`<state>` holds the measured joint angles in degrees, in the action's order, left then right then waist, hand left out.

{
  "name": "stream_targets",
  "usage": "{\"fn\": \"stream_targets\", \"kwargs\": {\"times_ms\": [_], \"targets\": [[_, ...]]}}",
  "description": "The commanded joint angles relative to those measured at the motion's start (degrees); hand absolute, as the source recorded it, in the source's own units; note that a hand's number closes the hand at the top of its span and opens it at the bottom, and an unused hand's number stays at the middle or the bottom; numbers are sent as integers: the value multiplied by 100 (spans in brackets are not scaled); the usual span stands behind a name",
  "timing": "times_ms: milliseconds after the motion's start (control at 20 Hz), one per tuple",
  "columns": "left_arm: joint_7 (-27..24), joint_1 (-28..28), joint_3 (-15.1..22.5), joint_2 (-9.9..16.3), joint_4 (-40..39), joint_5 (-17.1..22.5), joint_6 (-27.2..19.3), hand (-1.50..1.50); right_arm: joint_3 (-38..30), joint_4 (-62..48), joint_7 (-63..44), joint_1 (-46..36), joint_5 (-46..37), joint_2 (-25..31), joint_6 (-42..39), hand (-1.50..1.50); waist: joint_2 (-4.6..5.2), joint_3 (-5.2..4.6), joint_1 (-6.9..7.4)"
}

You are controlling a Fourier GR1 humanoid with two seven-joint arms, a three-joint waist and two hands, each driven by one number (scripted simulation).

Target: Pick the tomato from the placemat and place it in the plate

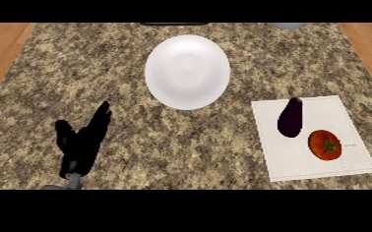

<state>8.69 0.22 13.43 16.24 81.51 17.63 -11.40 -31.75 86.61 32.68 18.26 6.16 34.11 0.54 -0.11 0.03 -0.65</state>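
A red tomato (pixel 325 145) with a green stem lies on the white placemat (pixel 312 167) at the right of the counter. Just to its upper left on the same mat lies a dark purple eggplant (pixel 291 117). A white plate (pixel 187 72) sits on the granite counter at the centre back, with nothing on it. My left hand (pixel 82 142) rests at the lower left, fingers straight and pointing up, far from both the tomato and the plate. My right hand does not show.
The speckled granite counter (pixel 109 64) has wooden strips (pixel 13 39) along its left and right sides. A grey object (pixel 289 25) and a dark one (pixel 174 23) peek in at the back edge.
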Motion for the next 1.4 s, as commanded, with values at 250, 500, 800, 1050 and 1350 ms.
{"fn": "stream_targets", "kwargs": {"times_ms": [250,500,800,1050,1350], "targets": [[183,17,145,-155,181,-140,-35,0,805,1638,-1883,783,-1518,275,136,-150,11,-11,67],[64,4,-50,-11,-72,-144,242,0,1516,2314,-3104,541,-2413,-69,303,-150,22,-9,97],[238,-194,-193,-320,-210,-195,165,0,1981,2180,-3577,200,-3441,-554,294,-150,18,-5,67],[464,-402,-271,-353,-181,-304,186,0,2278,2122,-3633,401,-3744,-974,121,-150,13,-3,31],[247,-171,-515,-495,-170,-462,386,0,2250,2020,-3758,35,-3996,-1329,-250,-150,9,-4,46]]}}
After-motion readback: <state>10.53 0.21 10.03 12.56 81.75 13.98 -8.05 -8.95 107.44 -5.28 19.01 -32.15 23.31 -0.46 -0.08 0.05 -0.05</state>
